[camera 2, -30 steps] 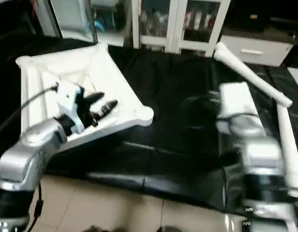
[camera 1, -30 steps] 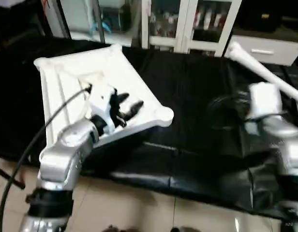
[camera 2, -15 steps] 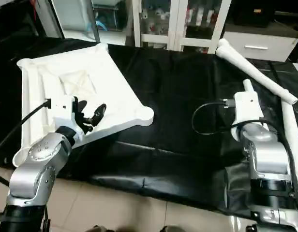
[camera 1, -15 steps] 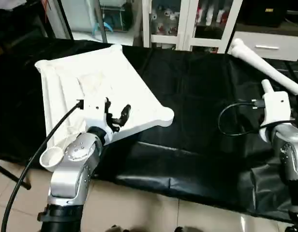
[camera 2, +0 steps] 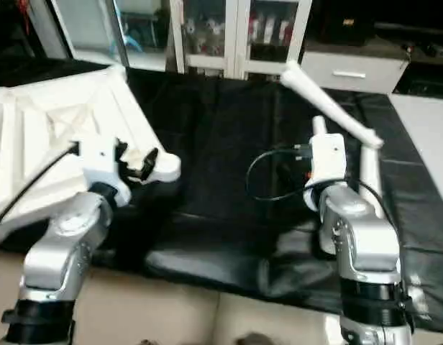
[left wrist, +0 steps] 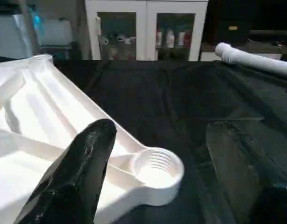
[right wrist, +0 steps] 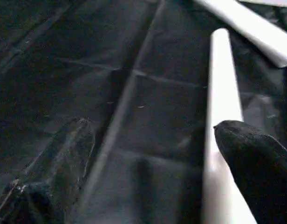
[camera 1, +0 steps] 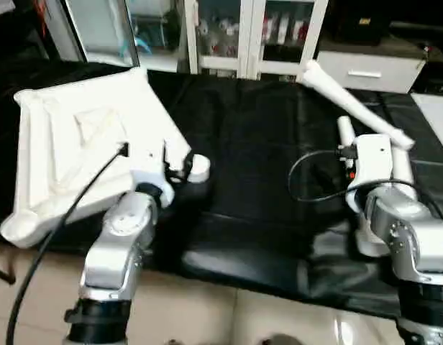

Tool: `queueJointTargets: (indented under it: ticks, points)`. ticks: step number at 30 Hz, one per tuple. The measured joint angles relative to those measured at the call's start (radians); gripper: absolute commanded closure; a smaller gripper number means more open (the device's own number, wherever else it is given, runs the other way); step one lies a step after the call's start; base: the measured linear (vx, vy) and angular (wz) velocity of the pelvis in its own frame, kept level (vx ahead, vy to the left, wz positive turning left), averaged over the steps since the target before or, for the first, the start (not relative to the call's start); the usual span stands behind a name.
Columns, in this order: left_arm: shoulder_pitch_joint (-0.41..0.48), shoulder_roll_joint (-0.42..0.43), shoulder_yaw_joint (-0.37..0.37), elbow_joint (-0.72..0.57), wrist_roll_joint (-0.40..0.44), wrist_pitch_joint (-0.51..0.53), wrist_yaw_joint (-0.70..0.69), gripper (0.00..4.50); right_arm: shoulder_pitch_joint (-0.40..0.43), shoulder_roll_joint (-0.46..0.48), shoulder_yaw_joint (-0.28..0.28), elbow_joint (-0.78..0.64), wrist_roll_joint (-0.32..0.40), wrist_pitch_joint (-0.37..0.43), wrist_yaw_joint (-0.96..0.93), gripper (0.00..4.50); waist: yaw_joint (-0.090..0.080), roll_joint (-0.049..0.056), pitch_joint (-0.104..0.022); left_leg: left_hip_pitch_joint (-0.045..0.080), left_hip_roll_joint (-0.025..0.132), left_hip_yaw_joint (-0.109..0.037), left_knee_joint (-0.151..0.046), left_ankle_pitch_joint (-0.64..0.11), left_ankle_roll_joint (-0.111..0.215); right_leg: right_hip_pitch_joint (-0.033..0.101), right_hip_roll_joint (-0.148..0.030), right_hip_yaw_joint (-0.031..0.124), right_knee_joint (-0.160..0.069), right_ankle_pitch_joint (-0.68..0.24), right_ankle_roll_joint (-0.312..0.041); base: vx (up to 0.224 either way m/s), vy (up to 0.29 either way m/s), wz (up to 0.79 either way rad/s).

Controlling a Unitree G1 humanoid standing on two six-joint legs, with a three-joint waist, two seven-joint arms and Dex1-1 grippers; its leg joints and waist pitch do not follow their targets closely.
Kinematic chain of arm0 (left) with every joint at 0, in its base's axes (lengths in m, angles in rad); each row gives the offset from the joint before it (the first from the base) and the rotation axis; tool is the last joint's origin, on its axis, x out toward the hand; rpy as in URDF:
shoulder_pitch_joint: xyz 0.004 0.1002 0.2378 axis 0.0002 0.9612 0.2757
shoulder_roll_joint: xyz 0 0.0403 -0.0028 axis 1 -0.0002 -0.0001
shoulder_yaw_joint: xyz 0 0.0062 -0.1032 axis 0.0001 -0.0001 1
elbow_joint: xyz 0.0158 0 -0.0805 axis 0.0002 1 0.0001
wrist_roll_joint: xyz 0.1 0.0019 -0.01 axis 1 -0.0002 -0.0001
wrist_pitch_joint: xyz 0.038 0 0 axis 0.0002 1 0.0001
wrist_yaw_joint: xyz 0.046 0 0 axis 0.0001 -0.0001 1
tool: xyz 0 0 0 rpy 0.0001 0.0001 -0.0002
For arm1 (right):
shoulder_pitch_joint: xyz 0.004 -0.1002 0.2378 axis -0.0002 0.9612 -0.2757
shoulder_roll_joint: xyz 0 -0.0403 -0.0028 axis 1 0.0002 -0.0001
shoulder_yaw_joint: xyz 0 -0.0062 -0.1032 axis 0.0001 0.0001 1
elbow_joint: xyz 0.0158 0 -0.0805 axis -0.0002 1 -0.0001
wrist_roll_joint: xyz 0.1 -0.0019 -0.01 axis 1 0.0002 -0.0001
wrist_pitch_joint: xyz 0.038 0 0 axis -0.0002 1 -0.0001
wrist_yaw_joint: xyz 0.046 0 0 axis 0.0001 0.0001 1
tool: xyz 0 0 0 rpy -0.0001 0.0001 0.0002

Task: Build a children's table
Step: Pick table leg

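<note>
The white panel [camera 1: 70, 144] lies ribbed side up on the left part of the black tabletop [camera 1: 250, 165]. Its near corner seems to jut past the tabletop's front edge. The left claw [camera 2: 137, 159] is at the panel's right corner, fingers spread apart and holding nothing. The round threaded socket [left wrist: 155, 170] of that corner sits just ahead of the gap between them. One black finger [left wrist: 83, 172] hangs over the panel's rim, though whether it touches is hard to tell.

On the right, a long leg [camera 1: 351, 104] lies aslant across the far side of the tabletop. A second leg [camera 2: 370, 169] lies beside the right forearm, running away from the robot. The right claw [right wrist: 153, 135] is low over the black cover, fingers wide apart and empty. Another leg [right wrist: 222, 88] lies on the cover just beside one of its fingers [right wrist: 255, 158]. A glass-door cabinet [camera 1: 250, 36] stands behind the tabletop.
</note>
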Motion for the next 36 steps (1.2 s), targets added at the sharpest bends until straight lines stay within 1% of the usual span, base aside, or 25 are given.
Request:
queueJointTargets:
  ticks: [1,2,3,4,5,6,7,8,9,10,11,12,14,15,17,18,19,21,22,25,27,29,31,33,36]
  points:
    - [-0.003,-0.005,0.007,0.003,-0.006,0.016,0.002,0.93,-0.004,-0.002,0.002,0.001,0.0,0.002,0.001,0.0,0.009,-0.016,0.002,-0.009,-0.007,0.004,0.013,0.0,0.01,0.007,-0.022,0.003,-0.026,0.038,0.085,-0.1,-0.23,-0.05]
    - [-0.003,-0.015,0.007,0.013,-0.008,0.031,0.002,0.93,0.005,-0.004,0.0,0.006,-0.001,0.005,0.001,0.0,0.022,-0.017,0.003,-0.017,-0.006,-0.006,0.019,0.001,0.075,0.004,-0.01,0.005,-0.023,0.04,0.079,-0.084,-0.243,-0.11]
    - [-0.003,-0.021,-0.016,0.021,-0.012,0.039,-0.002,0.93,0.012,-0.016,0.0,0.012,-0.003,0.013,0.0,0.0,0.034,-0.021,0.006,-0.006,-0.014,-0.006,0.001,0.005,0.094,0.005,-0.003,0.005,-0.029,0.043,0.075,-0.097,-0.24,-0.14]
    - [-0.003,-0.021,-0.033,0.021,-0.014,0.031,-0.014,0.93,0.009,-0.029,0.001,0.019,-0.007,0.014,-0.002,0.0,0.035,-0.021,0.007,-0.004,-0.021,-0.006,0.003,0.005,0.094,0.005,0.003,0.007,-0.035,0.051,0.076,-0.097,-0.24,-0.14]
    - [-0.006,-0.02,-0.045,0.02,-0.015,0.019,-0.023,0.93,0.007,-0.041,-0.001,0.024,-0.014,0.014,-0.003,0.0,0.034,-0.018,0.005,-0.003,-0.036,-0.009,0.018,0.005,0.094,0.004,0.003,0.009,-0.039,0.056,0.076,-0.103,-0.179,-0.09]
    - [-0.006,-0.017,-0.048,0.011,-0.017,0.008,-0.036,0.93,-0.008,-0.043,-0.01,0.039,-0.017,0.014,-0.004,0.0,0.028,-0.015,0.006,-0.004,-0.061,-0.013,0.052,0.002,0.089,0.005,0.001,0.015,-0.041,0.063,0.077,-0.11,-0.063,-0.05]
    - [-0.006,-0.011,-0.052,0.006,-0.017,0.004,-0.046,0.93,-0.018,-0.044,-0.014,0.051,-0.018,0.014,-0.005,0.0,0.024,-0.013,0.006,-0.005,-0.072,-0.018,0.067,0.002,0.088,0.005,-0.001,0.017,-0.042,0.066,0.078,-0.11,-0.063,-0.05]
    - [-0.007,0.012,-0.069,-0.002,-0.014,0.002,-0.072,0.93,-0.034,-0.049,-0.019,0.071,-0.023,0.017,-0.01,0.0,0.018,-0.01,0.008,-0.001,-0.083,-0.031,0.074,-0.002,0.082,0.005,-0.007,0.016,-0.042,0.073,0.077,-0.126,0.006,-0.05]
    - [-0.004,0.04,-0.091,-0.014,-0.013,0.001,-0.106,0.93,-0.054,-0.059,-0.017,0.1,-0.028,0.022,-0.01,0.0,0.009,-0.002,0.009,0.013,-0.077,-0.041,0.043,-0.002,0.081,0.008,-0.007,0.009,-0.046,0.077,0.073,-0.127,0.067,-0.01]
    - [-0.001,0.069,-0.116,-0.027,-0.014,-0.004,-0.154,0.93,-0.075,-0.073,-0.016,0.135,-0.036,0.026,-0.01,0.0,-0.006,0.012,0.013,0.027,-0.063,-0.045,0.013,-0.007,-0.009,0.012,-0.006,-0.007,-0.053,0.08,0.073,-0.127,0.067,-0.01]
    - [0.007,0.085,-0.129,-0.036,-0.015,-0.007,-0.186,0.93,-0.079,-0.076,-0.016,0.154,-0.041,0.027,-0.01,0.0,-0.019,0.026,0.017,0.03,-0.058,-0.043,0.009,-0.004,-0.017,0.026,0.001,-0.013,-0.071,0.078,0.07,-0.122,0.093,0.13]
    - [0.024,0.113,-0.143,-0.047,-0.016,-0.013,-0.23,0.93,-0.092,-0.076,-0.008,0.191,-0.044,0.027,-0.006,0.0,-0.04,0.031,0.024,0.028,-0.046,-0.04,0.001,-0.003,-0.016,0.041,0.013,-0.014,-0.099,0.072,0.052,-0.116,0.105,0.18]
    - [0.048,0.167,-0.18,-0.073,-0.024,-0.023,-0.308,0.93,-0.129,-0.081,0.007,0.251,-0.043,0.028,0.014,0.0,-0.055,0.034,0.029,0.032,-0.046,-0.038,-0.01,-0.003,-0.016,0.057,0.014,-0.019,-0.118,0.077,0.013,-0.108,0.112,0.13]
    - [0.056,0.208,-0.21,-0.099,-0.03,-0.034,-0.365,0.93,-0.162,-0.091,0.012,0.287,-0.042,0.028,0.034,0.0,-0.059,0.031,0.032,0.037,-0.048,-0.03,-0.01,-0.003,-0.016,0.063,0.008,-0.019,-0.128,0.085,0.005,-0.083,0.09,0.03]
    - [0.066,0.249,-0.254,-0.154,-0.053,-0.038,-0.447,0.93,-0.214,-0.111,0.028,0.352,-0.039,0.033,0.062,0.0,-0.065,0.021,0.038,0.045,-0.048,-0.021,-0.013,-0.003,-0.016,0.069,-0.003,-0.019,-0.129,0.083,0.011,-0.073,0.065,0.05]
    - [0.075,0.26,-0.268,-0.177,-0.067,-0.037,-0.485,0.93,-0.239,-0.114,0.029,0.385,-0.039,0.037,0.076,0.0,-0.066,0.013,0.041,0.051,-0.049,-0.014,-0.023,-0.003,-0.016,0.071,-0.008,-0.019,-0.131,0.074,0.024,0.0,0.0,0.0]
    - [0.077,0.261,-0.281,-0.186,-0.081,-0.034,-0.506,0.73,-0.254,-0.114,0.03,0.407,-0.037,0.038,0.081,0.0,-0.069,0.011,0.042,0.054,-0.048,-0.012,-0.031,-0.003,-0.016,0.072,-0.009,-0.019,-0.137,0.066,0.036,0.0,0.0,0.0]
    - [0.077,0.267,-0.285,-0.212,-0.13,0.007,-0.549,0.57,-0.284,-0.108,0.037,0.473,-0.033,0.029,0.106,0.0,-0.078,0.006,0.043,0.054,-0.048,-0.01,-0.051,-0.003,-0.016,0.075,-0.01,-0.022,-0.151,0.06,0.043,0.0,0.0,0.0]
    - [0.075,0.268,-0.285,-0.222,-0.152,0.025,-0.564,0.57,-0.294,-0.106,0.037,0.507,-0.033,0.02,0.116,0.0,-0.082,0.005,0.043,0.053,-0.047,-0.01,-0.055,-0.003,-0.016,0.074,-0.01,-0.023,-0.153,0.06,0.043,0.0,0.0,0.0]
    - [0.075,0.278,-0.285,-0.256,-0.202,0.068,-0.606,0.26,-0.328,-0.089,0.039,0.664,-0.036,-0.008,0.134,0.0,-0.089,0.002,0.045,0.053,-0.043,-0.01,-0.058,-0.003,-0.016,0.072,-0.01,-0.027,-0.15,0.06,0.043,0.0,0.0,0.0]
    - [0.075,0.288,-0.286,-0.263,-0.208,0.072,-0.613,0.12,-0.345,-0.07,0.045,0.747,-0.036,-0.032,0.147,0.0,-0.092,0.0,0.046,0.05,-0.035,-0.01,-0.059,-0.003,-0.017,0.07,-0.01,-0.039,-0.15,0.06,0.043,0.0,0.0,0.0]
    - [0.075,0.292,-0.287,-0.267,-0.208,0.072,-0.614,0.01,-0.374,-0.062,0.053,0.812,-0.036,-0.042,0.155,0.26,-0.092,-0.005,0.049,0.049,-0.028,-0.01,-0.059,-0.003,-0.017,0.07,-0.01,-0.049,-0.15,0.06,0.043,0.0,0.0,0.0]
    - [0.076,0.299,-0.289,-0.268,-0.207,0.073,-0.615,0.0,-0.385,-0.051,0.049,0.869,-0.034,-0.057,0.163,0.36,-0.089,-0.01,0.052,0.048,-0.018,-0.009,-0.059,-0.003,-0.017,0.07,-0.009,-0.061,-0.151,0.06,0.043,-0.025,-0.052,0.04]
    - [0.076,0.303,-0.288,-0.268,-0.206,0.08,-0.615,0.0,-0.391,-0.04,0.045,0.907,-0.028,-0.068,0.179,0.6,-0.087,-0.009,0.053,0.047,-0.01,-0.007,-0.061,-0.003,-0.017,0.071,-0.009,-0.073,-0.152,0.06,0.043,-0.012,-0.027,0.03]
    - [0.076,0.307,-0.285,-0.278,-0.206,0.091,-0.608,0.0,-0.413,-0.038,0.044,0.967,-0.023,-0.087,0.195,0.82,-0.083,-0.015,0.057,0.05,-0.007,-0.003,-0.074,-0.003,-0.017,0.071,-0.009,-0.075,-0.152,0.06,0.043,-0.007,-0.018,0.03]
